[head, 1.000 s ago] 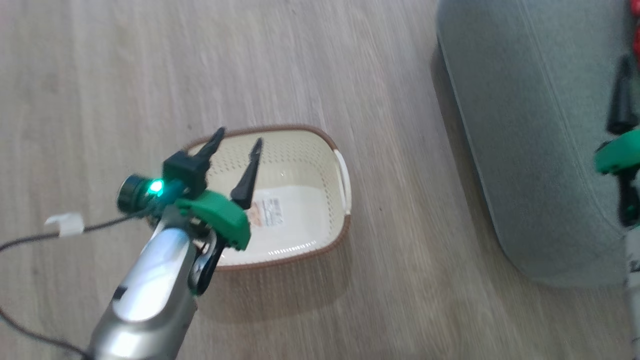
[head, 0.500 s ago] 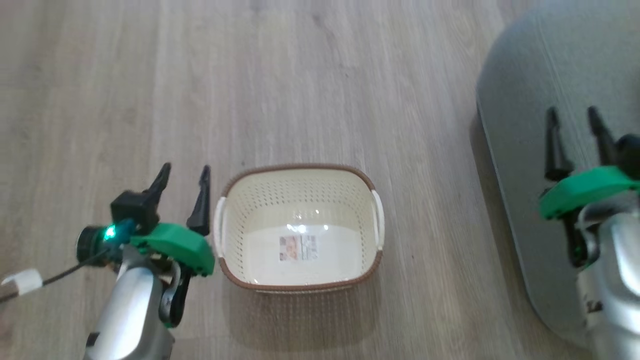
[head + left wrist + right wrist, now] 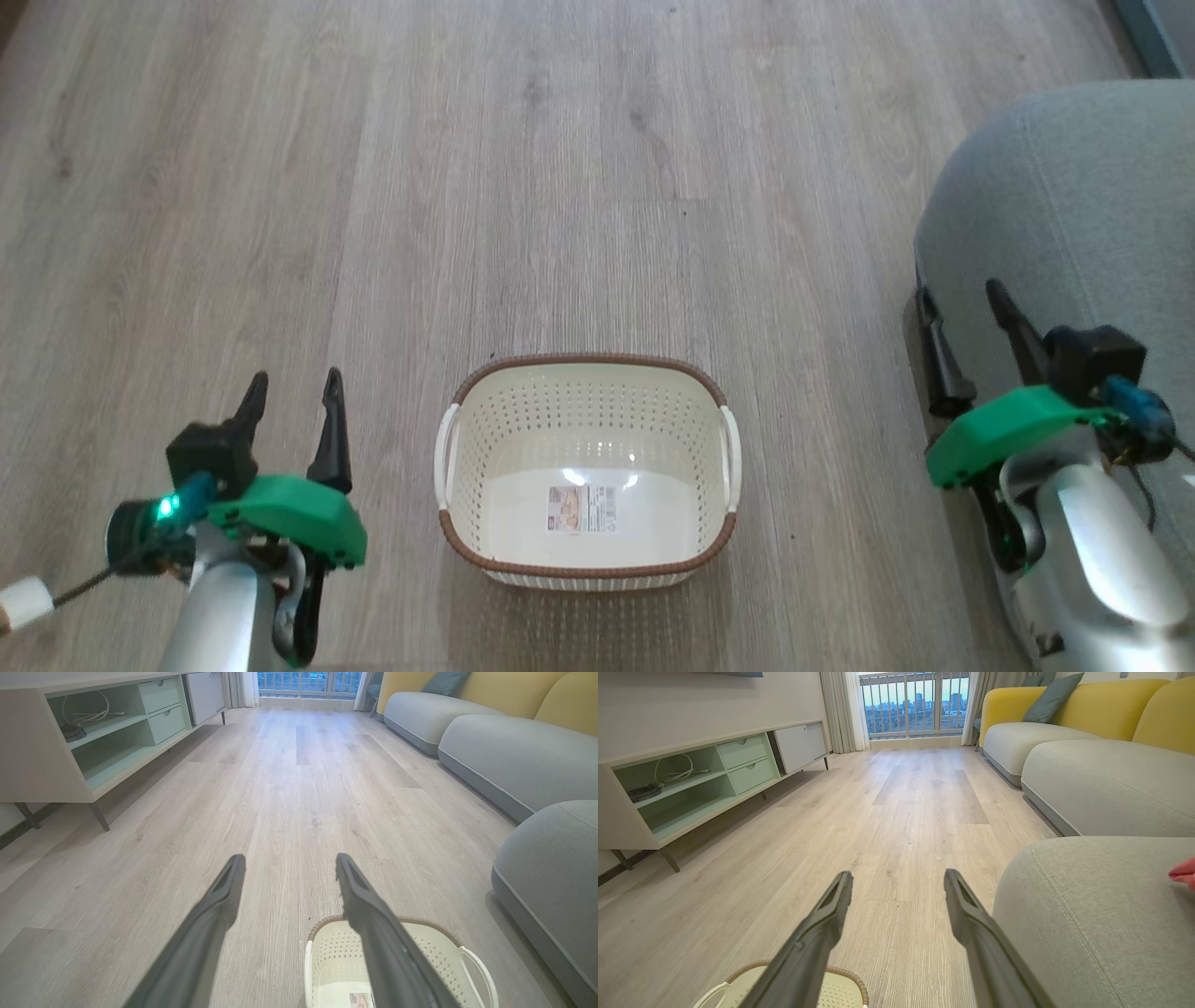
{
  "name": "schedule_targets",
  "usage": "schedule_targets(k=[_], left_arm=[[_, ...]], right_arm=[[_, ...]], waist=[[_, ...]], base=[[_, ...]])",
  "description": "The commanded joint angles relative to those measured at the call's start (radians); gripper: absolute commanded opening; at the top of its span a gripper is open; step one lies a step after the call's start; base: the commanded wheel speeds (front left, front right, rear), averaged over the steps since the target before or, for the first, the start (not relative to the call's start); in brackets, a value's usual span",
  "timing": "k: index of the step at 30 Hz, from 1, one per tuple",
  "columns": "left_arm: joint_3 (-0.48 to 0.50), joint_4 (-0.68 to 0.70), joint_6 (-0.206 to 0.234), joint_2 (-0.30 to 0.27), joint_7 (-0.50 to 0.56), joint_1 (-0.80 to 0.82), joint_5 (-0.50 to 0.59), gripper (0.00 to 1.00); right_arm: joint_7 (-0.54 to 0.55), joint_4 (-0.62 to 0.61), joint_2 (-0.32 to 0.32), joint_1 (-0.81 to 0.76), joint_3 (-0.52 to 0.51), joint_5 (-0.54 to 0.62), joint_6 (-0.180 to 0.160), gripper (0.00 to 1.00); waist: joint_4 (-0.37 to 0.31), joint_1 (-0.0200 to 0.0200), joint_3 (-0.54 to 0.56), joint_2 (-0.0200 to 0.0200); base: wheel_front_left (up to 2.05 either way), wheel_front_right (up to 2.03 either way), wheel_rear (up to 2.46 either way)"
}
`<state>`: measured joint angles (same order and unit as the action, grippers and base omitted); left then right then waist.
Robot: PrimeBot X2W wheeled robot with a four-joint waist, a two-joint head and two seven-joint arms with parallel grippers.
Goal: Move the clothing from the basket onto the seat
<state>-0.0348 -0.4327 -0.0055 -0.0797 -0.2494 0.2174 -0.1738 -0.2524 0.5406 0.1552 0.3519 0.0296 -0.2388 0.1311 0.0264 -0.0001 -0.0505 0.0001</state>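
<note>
Standing over the wooden floor (image 3: 560,187), the robot has the basket (image 3: 583,415) straight ahead of it, upright on the boards, with the label sticker (image 3: 582,510) on its bottom in plain sight and a white handle (image 3: 445,448) on each side. The left gripper (image 3: 295,376) hangs to the left of the basket, near it but not touching. Its two dark fingers are spread wide with bare floor between them, and it has hold of nothing. The right gripper (image 3: 960,291) hangs on the other side, well apart from the basket, by the edge of the grey seat (image 3: 1074,205), its fingers just as widely parted and likewise carrying nothing. The seat is a big rounded cushion to the robot's right. Of the clothing (image 3: 1183,873) I can make out a small red corner at the far right edge of the right wrist view, lying on top of the seat; how much more is there I cannot tell. Further off, a low cabinet (image 3: 747,760) runs along the left wall and a sofa (image 3: 1101,709) with yellow backs along the right.
</note>
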Motion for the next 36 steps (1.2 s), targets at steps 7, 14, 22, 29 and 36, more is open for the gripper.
schedule_targets(k=[7, 14, 22, 29, 36], left_arm=[[0.08, 0.068, 0.006, 0.01, -0.012, -0.024, 0.034, 1.0], [0.117, 0.104, -0.007, 0.023, -0.012, -0.058, 0.045, 1.0], [0.131, 0.128, -0.025, 0.028, -0.012, -0.068, 0.057, 1.0], [0.134, 0.14, -0.025, 0.029, -0.012, -0.07, 0.063, 1.0], [0.134, 0.132, -0.028, 0.029, -0.012, -0.07, 0.049, 1.0]], right_arm=[[-0.009, -0.023, -0.006, -0.016, 0.039, -0.005, 0.0, 1.0], [-0.009, -0.02, -0.02, -0.039, 0.052, -0.015, 0.0, 1.0], [-0.009, -0.011, -0.02, -0.039, 0.067, -0.02, 0.0, 1.0], [-0.009, -0.007, -0.018, -0.033, 0.073, -0.025, 0.0, 1.0], [-0.009, -0.004, -0.023, -0.031, 0.065, -0.022, 0.0, 1.0]], waist=[[-0.007, 0.0001, 0.023, -0.0001], [-0.028, 0.0001, 0.035, -0.0001], [-0.034, 0.0001, 0.037, -0.0001], [-0.035, 0.0001, 0.038, -0.0001], [-0.036, 0.0001, 0.035, -0.0001]], base=[[0.0, 0.0, 0.0], [0.0, 0.0, 0.0], [0.0, 0.0, 0.0], [0.0, 0.0, 0.0], [0.0, 0.0, 0.0]])
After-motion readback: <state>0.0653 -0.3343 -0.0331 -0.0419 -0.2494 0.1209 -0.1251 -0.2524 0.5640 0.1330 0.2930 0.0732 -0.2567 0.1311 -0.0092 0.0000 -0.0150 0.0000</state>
